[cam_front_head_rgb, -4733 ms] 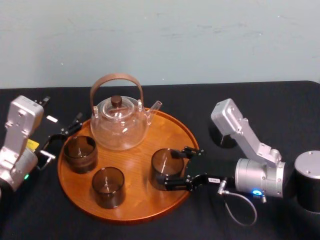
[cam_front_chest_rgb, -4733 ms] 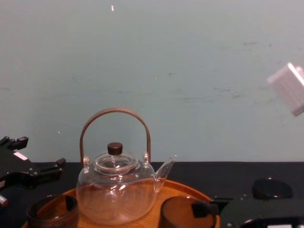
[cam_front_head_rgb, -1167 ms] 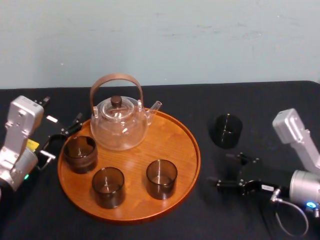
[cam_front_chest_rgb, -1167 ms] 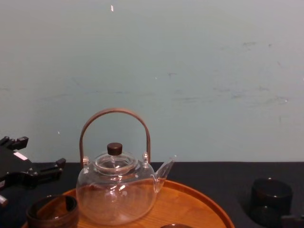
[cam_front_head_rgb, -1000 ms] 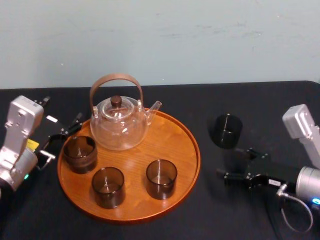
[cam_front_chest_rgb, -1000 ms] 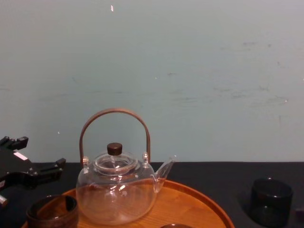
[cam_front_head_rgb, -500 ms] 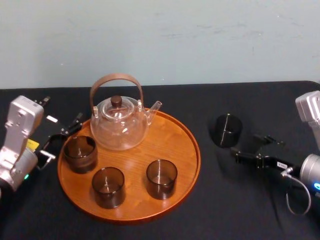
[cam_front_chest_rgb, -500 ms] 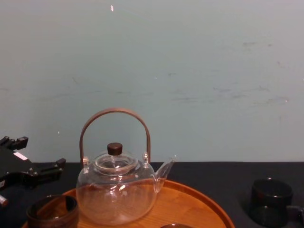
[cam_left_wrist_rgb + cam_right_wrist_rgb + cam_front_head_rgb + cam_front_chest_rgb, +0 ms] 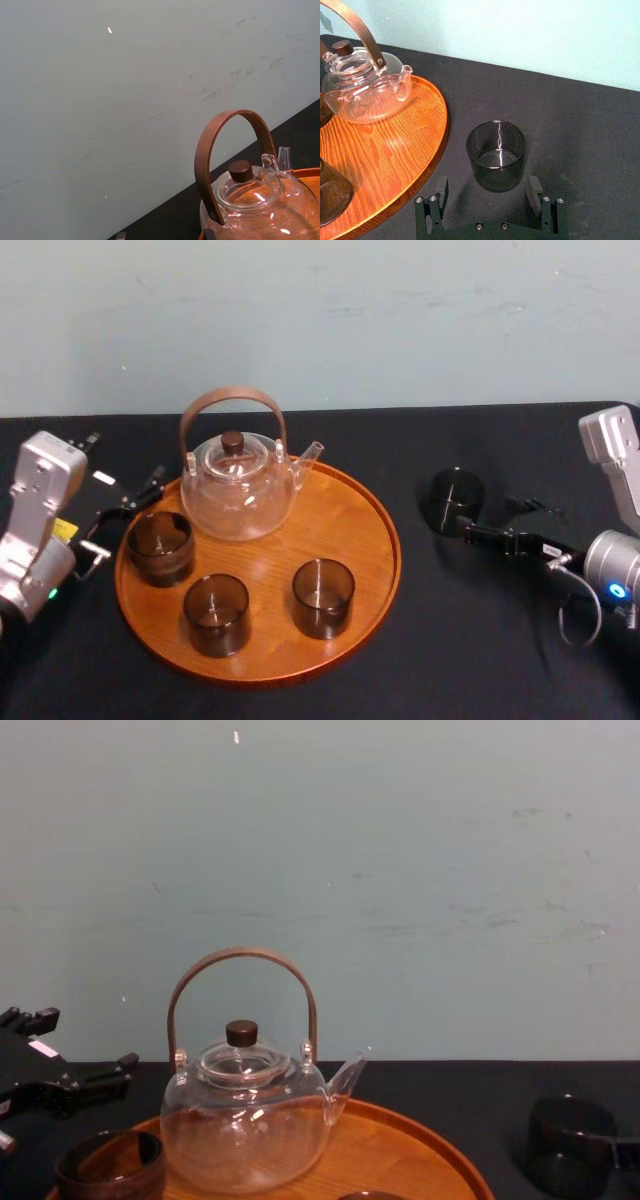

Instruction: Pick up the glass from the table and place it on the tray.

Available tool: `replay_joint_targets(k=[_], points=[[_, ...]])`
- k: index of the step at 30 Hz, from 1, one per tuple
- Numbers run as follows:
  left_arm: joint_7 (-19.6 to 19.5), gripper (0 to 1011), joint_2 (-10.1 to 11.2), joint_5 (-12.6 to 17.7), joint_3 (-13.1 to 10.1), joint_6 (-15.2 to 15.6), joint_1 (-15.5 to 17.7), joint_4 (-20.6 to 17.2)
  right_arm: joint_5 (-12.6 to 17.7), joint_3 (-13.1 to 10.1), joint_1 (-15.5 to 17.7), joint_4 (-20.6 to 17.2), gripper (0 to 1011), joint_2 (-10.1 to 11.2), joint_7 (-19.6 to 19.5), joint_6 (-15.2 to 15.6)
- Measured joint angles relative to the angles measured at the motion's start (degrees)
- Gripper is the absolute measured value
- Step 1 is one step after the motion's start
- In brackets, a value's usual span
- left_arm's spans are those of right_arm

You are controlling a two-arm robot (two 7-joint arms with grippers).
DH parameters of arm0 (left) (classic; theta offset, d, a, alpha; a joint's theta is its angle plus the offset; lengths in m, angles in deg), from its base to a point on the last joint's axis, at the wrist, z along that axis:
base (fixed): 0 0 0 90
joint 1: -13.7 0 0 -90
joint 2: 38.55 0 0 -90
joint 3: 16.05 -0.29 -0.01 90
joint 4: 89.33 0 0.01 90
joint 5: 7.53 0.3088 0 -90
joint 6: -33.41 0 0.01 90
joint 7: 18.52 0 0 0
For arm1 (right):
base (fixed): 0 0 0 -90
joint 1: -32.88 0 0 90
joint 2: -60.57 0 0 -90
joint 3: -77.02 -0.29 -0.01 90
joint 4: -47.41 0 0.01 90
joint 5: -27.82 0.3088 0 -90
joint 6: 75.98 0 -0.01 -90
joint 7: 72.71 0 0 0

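A dark smoked glass (image 9: pixel 455 500) stands upright on the black table (image 9: pixel 450 640), right of the round wooden tray (image 9: pixel 360 525). My right gripper (image 9: pixel 490 515) is open just right of this glass. In the right wrist view its two fingers (image 9: pixel 441 189) flank the near side of the glass (image 9: pixel 496 155) without touching it. Three more dark glasses sit on the tray, among them one at the front right (image 9: pixel 323 597), beside a clear glass teapot (image 9: pixel 238 490). My left gripper (image 9: pixel 128 502) is parked open at the tray's left edge.
The teapot's tall brown handle (image 9: pixel 243 960) rises at the back of the tray (image 9: pixel 440 1150). The table glass (image 9: pixel 570 1145) shows at the lower right of the chest view. The left wrist view shows the teapot (image 9: pixel 250 200) and the pale wall.
My right gripper let go of a glass on the tray, pulled back to the right, then swung up towards the glass on the table. The left arm has not moved.
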Motion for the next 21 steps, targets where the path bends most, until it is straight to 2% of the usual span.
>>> replay_joint_targets(k=[21], points=[[0.0, 1001, 0.0, 0.0, 0.0, 0.0, 0.0, 0.0, -2.4, 0.6, -3.9, 4.7, 1002, -3.5, 0.7, 0.7]])
